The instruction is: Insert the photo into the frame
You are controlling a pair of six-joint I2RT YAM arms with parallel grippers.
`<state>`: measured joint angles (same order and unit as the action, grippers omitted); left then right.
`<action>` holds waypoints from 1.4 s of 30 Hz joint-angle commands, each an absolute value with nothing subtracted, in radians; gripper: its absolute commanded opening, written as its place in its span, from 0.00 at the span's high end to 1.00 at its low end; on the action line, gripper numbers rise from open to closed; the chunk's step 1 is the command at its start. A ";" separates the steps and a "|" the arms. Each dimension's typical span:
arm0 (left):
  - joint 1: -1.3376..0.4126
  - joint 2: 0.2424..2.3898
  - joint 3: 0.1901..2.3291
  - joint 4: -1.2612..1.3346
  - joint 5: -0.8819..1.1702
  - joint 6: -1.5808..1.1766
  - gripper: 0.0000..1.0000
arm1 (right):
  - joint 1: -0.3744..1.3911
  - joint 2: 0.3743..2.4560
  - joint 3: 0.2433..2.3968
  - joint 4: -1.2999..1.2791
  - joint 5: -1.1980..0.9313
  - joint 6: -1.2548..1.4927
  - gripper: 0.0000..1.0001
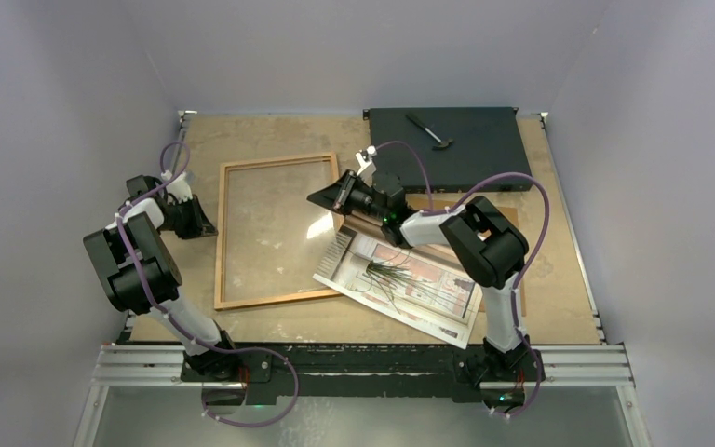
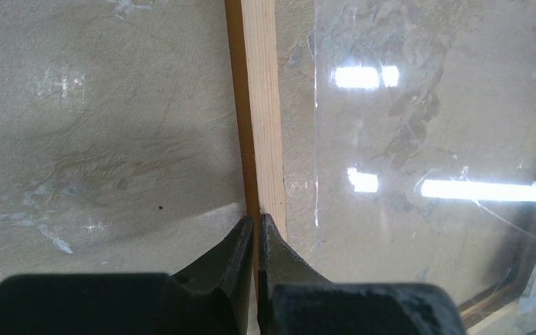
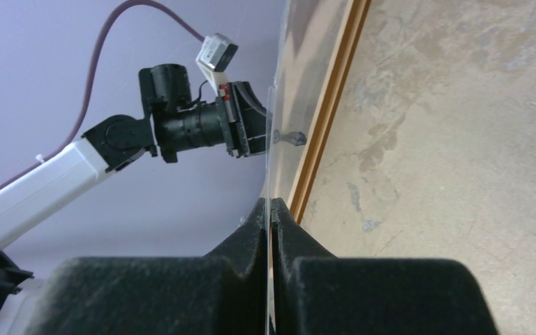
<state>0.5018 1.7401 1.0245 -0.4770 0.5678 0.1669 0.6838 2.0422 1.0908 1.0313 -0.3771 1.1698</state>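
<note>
Looking down: scuffed beige table (image 1: 549, 261), pale lilac walls (image 1: 354, 47). The frame (image 1: 275, 300) lies flat left of centre. The photo (image 1: 419, 279) lies face up just right of it, touching its near right corner. All the views show the jaws. The left gripper (image 2: 257, 220) is pressed together at the frame's left rail. The right gripper (image 3: 271, 204) pinches the clear pane (image 3: 303, 70) by its edge.

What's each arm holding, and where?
Right fingers pinch the pane by its right edge, near the far corner of the frame. Left fingers are shut, tips at its left rail; a grip there can't be told.
</note>
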 commanded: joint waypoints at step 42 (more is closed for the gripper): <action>0.486 1.783 1.014 -0.489 0.520 0.184 0.97 | 0.641 2.147 1.130 0.966 -0.322 1.097 1.00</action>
<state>0.5018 1.7401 1.0248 -0.4782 0.5678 0.1669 0.6487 2.1555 1.1110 0.9428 -0.3481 1.1244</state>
